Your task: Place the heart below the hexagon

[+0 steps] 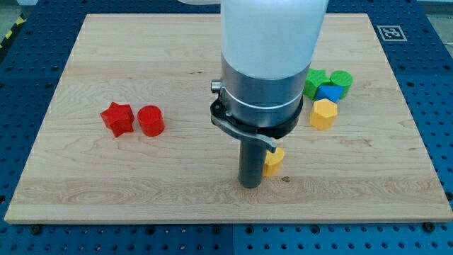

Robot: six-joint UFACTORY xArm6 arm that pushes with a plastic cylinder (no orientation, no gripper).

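Observation:
A yellow hexagon sits at the view's right, just below a blue block. A small yellow block, probably the heart, lies below and to the left of the hexagon; the rod hides its left part. My tip rests on the board right against the left side of this yellow block, slightly lower in the view. The arm's big body hides the board above it.
A red star and a red cylinder sit side by side at the view's left. Two green blocks flank the blue block at the right. The wooden board lies on a blue perforated table.

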